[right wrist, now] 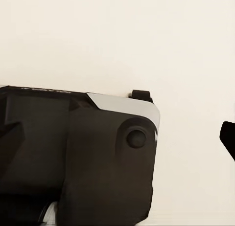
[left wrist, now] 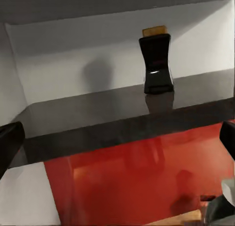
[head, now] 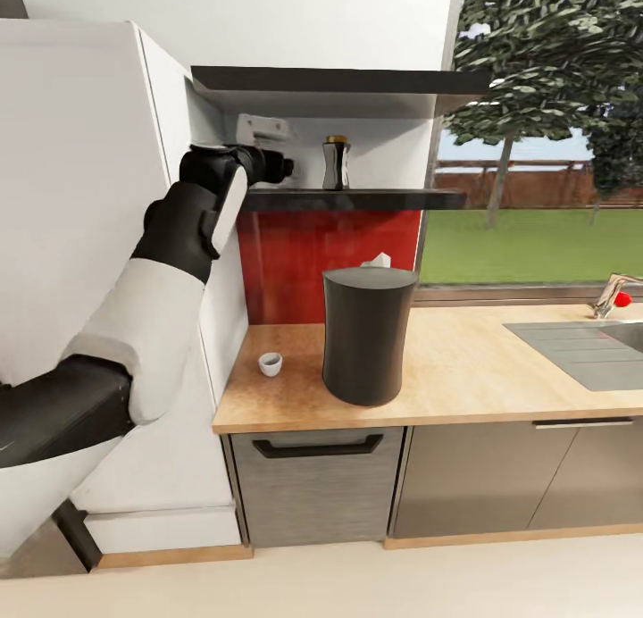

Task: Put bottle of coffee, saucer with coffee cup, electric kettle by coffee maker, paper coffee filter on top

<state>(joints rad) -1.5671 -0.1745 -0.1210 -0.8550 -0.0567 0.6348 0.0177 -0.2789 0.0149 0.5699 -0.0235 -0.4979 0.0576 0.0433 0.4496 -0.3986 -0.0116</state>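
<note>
So, progress check, biggest thing first. The table (head: 464, 359) carries the coffee maker (head: 368, 334), standing upright toward the left end, well left of the sink (head: 589, 350); that part you can count as done. A pale paper coffee filter (head: 379, 261) peeks up at the maker's far top edge; looks like it sits on top, but you can't confirm from here whether it's on the lid or just behind. The coffee cup (head: 270, 363) stands on the table left of the maker, near but apart. The saucer and kettle placements look not yet done.

The step in hand is the bottle. The kitchen shelf (head: 357, 198) hangs above the red backsplash, and the bottle of coffee (head: 336, 162) stands upright on it, near its middle. Your left tool (head: 284, 168) is raised to shelf level, just left of the bottle and apart from it, not touching. In the left wrist view the bottle (left wrist: 156, 63) sits ahead and farther back on the shelf, with both fingertips (left wrist: 9, 143) spread wide at the frame edges, so the tool is open and empty.

Your right tool: can't tell its state.
</note>
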